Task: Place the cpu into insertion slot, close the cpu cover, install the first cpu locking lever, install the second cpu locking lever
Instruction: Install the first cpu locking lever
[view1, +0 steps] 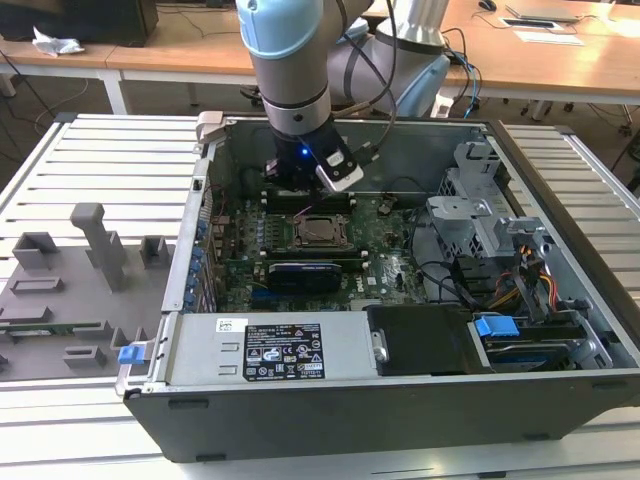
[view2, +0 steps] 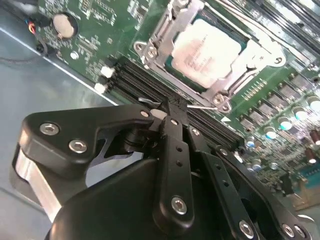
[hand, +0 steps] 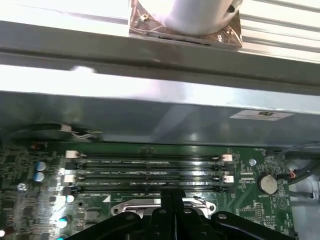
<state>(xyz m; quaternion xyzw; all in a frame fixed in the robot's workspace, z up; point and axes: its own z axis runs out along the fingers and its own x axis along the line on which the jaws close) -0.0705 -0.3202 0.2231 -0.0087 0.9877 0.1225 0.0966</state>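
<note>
Fingers of the gripper (view2: 172, 106) are pressing shut together, gripping nothing I can see, and hanging over the black memory slots (view2: 137, 77), while the chip (view2: 205, 47) is lying flat inside the silvery cover (view2: 159, 29) on the green board (view2: 95, 25), just across those slots from the fingertips.

Arm (view1: 288, 80) stands near vertical, wrist turned down, black gripper (view2: 173, 107) hanging low near the cpu (view2: 205, 47), just behind it in the exterior view, fingers (view2: 172, 145) pressed together.
</note>
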